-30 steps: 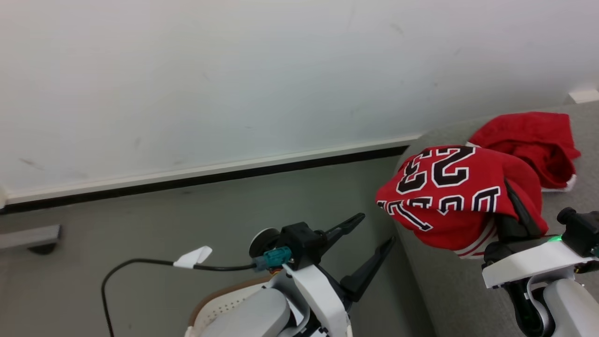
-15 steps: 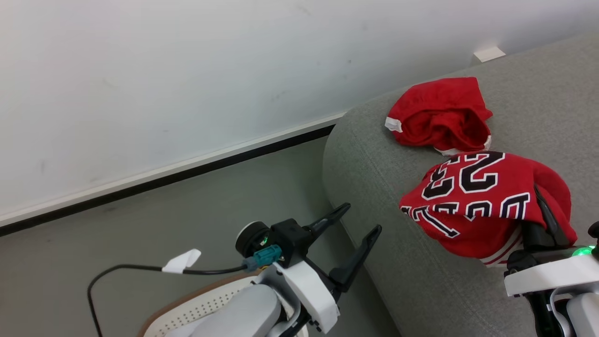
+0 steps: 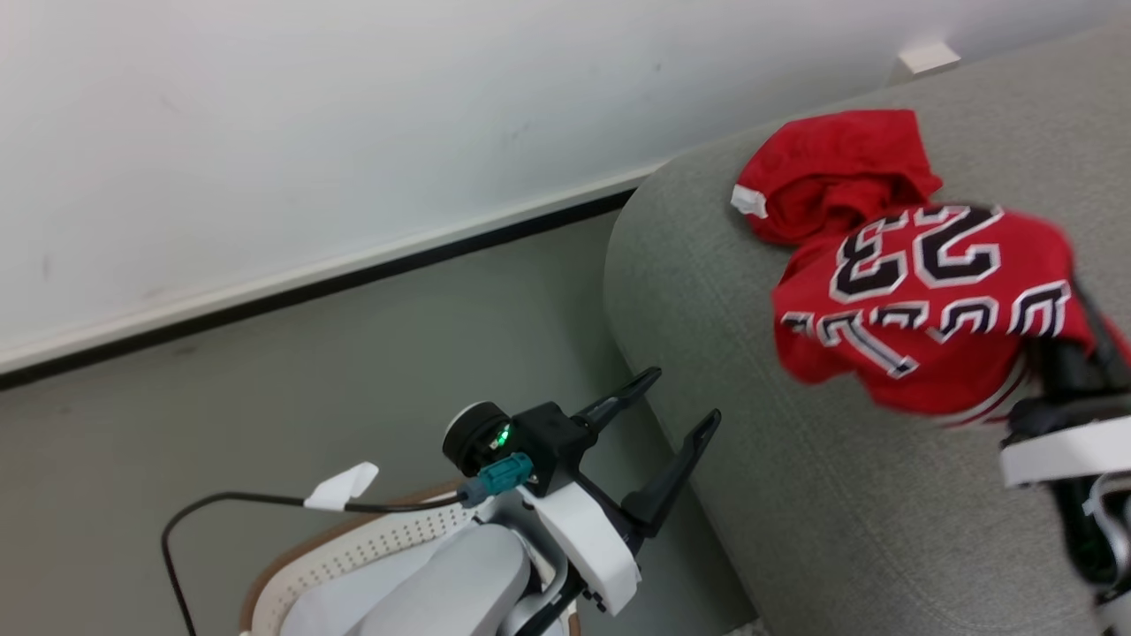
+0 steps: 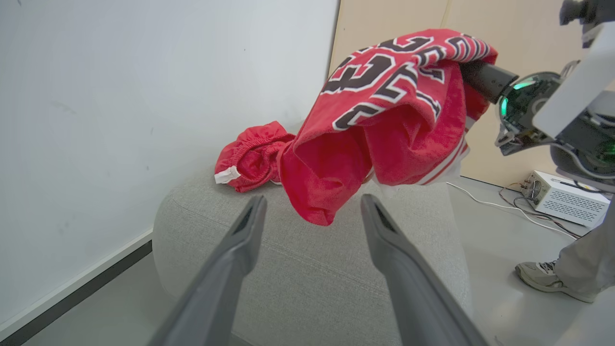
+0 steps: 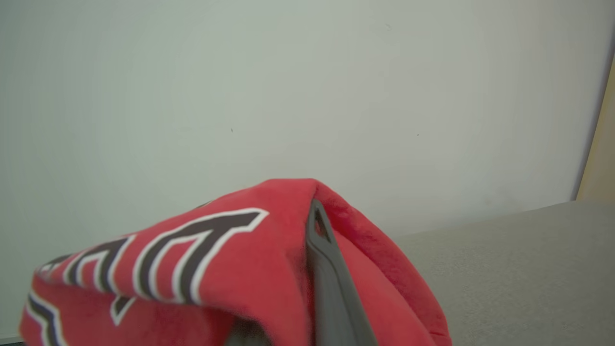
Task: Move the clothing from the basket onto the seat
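Carrying: jersey [image 3: 919, 309] clamped in the right gripper's [image 3: 1074, 344] jaws, hanging above the seat [image 3: 795, 512].
Change: jersey carried further in, now overlapping the shorts [image 3: 831, 168] lying on the seat.
Left gripper [image 3: 682, 396]: jaws apart, empty, beside the seat.
Meaning: release likely next.

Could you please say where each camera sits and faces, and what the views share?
Head view: on the robot's head, looking down at the large grey woven sofa; shows the open left end effector and the right end effector gripping the red jersey lettered 23.
Left wrist view: on the left wrist, looking along its own dark fingers across the sofa at the hanging jersey.
Right wrist view: on the right wrist, facing the white wall; one own finger pokes from the jersey.
Shared: all three show jersey and sofa.
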Motion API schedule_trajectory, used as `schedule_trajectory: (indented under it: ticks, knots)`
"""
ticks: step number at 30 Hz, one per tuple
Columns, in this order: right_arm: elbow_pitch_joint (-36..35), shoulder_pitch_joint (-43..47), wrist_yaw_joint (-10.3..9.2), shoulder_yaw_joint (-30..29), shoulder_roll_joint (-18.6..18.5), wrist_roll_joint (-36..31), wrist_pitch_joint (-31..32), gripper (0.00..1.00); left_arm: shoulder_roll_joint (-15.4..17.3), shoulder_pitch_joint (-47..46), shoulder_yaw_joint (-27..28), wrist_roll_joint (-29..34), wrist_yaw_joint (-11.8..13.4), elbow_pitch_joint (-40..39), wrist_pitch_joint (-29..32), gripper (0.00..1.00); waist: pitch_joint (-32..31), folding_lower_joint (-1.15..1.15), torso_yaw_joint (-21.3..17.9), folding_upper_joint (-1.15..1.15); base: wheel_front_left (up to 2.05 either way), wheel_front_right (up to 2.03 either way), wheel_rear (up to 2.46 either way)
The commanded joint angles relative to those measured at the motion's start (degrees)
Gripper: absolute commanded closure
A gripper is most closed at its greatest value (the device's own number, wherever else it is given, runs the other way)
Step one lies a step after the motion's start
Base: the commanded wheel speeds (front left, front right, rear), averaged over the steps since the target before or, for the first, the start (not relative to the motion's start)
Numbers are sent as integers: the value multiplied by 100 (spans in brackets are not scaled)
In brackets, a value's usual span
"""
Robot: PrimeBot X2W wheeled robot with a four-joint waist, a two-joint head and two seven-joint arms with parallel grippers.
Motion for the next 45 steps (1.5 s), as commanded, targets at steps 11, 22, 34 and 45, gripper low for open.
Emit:
schedule_trajectory:
  ticks: [11, 22, 34, 45]
  knots:
    - [506, -1348, -13, -480, -1001, -32, -1, 100, 102, -432, 67, 212, -46, 77, 6, 0, 1130, 0, 503, 0, 0, 0, 0]
    - [2008, -2044, -13, -920, -1596, -180, 2, 100, 162, -823, 124, 293, 20, 73, 32, 0, 2068, 0, 1030, 0, 0, 0, 0]
    - [3925, -2429, -13, 375, -1641, -71, 1087, 100, 179, -746, 320, 224, 87, 142, 2, 0, 1914, 0, 1023, 0, 0, 0, 0]
    - [3930, -2180, -13, 1315, -1772, 557, 1408, 0, 245, -336, 682, 156, 108, 90, -5, 0, 1162, 0, 925, 0, 0, 0, 0]
